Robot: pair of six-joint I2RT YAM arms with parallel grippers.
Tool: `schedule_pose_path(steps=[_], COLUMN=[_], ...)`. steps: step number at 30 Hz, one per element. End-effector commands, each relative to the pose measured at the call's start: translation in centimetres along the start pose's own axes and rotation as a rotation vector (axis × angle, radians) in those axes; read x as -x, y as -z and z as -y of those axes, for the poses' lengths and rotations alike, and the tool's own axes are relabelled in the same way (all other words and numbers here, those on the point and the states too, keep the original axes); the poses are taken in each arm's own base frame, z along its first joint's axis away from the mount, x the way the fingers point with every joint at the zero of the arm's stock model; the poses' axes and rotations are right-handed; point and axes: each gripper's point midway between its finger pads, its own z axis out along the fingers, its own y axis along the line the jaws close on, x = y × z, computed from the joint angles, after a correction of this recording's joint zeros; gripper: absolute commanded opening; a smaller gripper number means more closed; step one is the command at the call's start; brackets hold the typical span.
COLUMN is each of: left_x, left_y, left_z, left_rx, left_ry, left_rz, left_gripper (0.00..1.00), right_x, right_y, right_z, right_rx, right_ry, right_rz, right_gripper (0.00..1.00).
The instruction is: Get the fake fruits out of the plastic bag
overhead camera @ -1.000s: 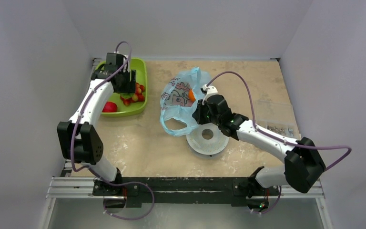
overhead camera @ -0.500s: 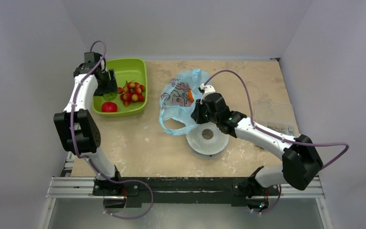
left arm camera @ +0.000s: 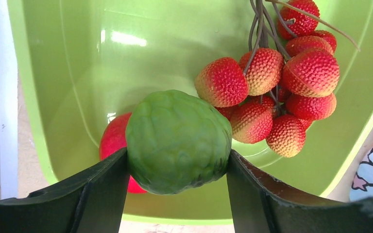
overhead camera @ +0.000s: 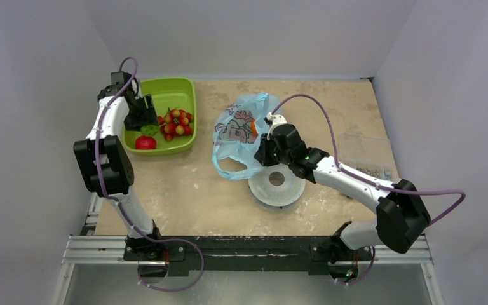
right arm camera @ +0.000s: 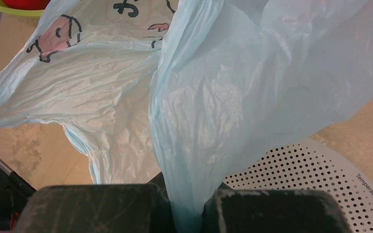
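My left gripper (overhead camera: 145, 125) (left arm camera: 177, 165) is shut on the green fruit (left arm camera: 177, 141) (overhead camera: 147, 129) and holds it over the lime-green tray (overhead camera: 184, 86). In the tray lie the cluster of small red balls (overhead camera: 176, 122) (left arm camera: 277, 92) and the red round piece (overhead camera: 144, 142) (left arm camera: 112, 138). The light-blue plastic bag (overhead camera: 238, 130) (right arm camera: 213, 87) lies at the table's middle. The orange fruit (overhead camera: 254, 128) shows at its right edge. My right gripper (overhead camera: 262, 154) (right arm camera: 187, 213) is shut on a fold of the bag.
A white perforated disc (overhead camera: 277, 184) (right arm camera: 311, 170) lies just in front of the bag, under my right arm. A clear box (overhead camera: 372, 166) with small dark bits sits at the table's right edge. Grey walls close in the table at left, back and right.
My left arm has swung left and drawn back over the tray's left half, uncovering the red cluster; the green fruit is in its jaws. My right gripper has stayed in place, still pinching the bag.
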Motion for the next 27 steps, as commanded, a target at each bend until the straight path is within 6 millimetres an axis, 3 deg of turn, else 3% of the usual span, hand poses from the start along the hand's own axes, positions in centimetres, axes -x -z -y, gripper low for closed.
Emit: schedule_pose_path(steps=[1, 4, 11, 20, 27], left_x=[0.1, -0.5, -1.4, -1.1, 0.3], left_y=[-0.7, -1.6, -2.4, -1.8, 1.4], left_z=[-0.4, -0.6, -0.9, -0.8, -0.3], left_rx=[-0.014, -0.008, -0.01, -0.033, -0.073], left_ry=[0.022, 0.029, 0.045, 0.053, 0.049], left_rz=[-0.025, -0.064, -0.111, -0.102, -0.019], left_gripper=[0.27, 0.32, 0.55, 0.61, 0.63], right_x=[2.2, 2.1, 2.1, 2.3, 2.3], right_y=[0.5, 0.1, -0.1, -0.2, -0.3], right_z=[-1.4, -1.3, -1.9, -2.1, -2.1], right_rx=[0.032, 0.026, 0.052, 0.057, 0.058], right_ry=[-0.003, -0.006, -0.01, -0.009, 0.001], right_rz=[0.044, 0.033, 0.023, 0.025, 0.027], right_gripper=[0.0, 0.0, 0.0, 0.0, 0.0])
